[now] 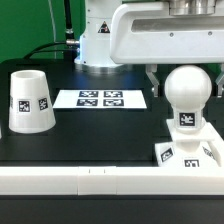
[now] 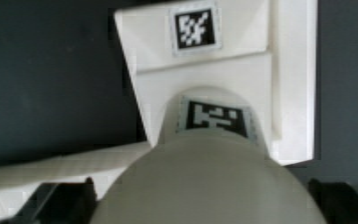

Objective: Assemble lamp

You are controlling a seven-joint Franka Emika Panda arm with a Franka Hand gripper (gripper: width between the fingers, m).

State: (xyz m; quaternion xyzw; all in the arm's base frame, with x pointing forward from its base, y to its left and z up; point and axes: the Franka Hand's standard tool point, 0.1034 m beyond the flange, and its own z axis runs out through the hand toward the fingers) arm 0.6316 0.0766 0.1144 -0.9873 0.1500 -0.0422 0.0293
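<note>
From my station I see the gripper with its jaws spread wide to either side of the bulb's round head. A gap shows at the upper finger on the exterior view's left, but the head is most likely clamped. The bulb stands upright on the square base, well apart from the shade. All three carry black-and-white square tags, and I can read no writing.

The exterior view sits low, barely above the desk, and faces across it toward the arm at the frame's upper middle. The wrist view looks steeply down from very close along the bulb onto the base. Both views share that bulb and base, at the exterior frame's lower right.
</note>
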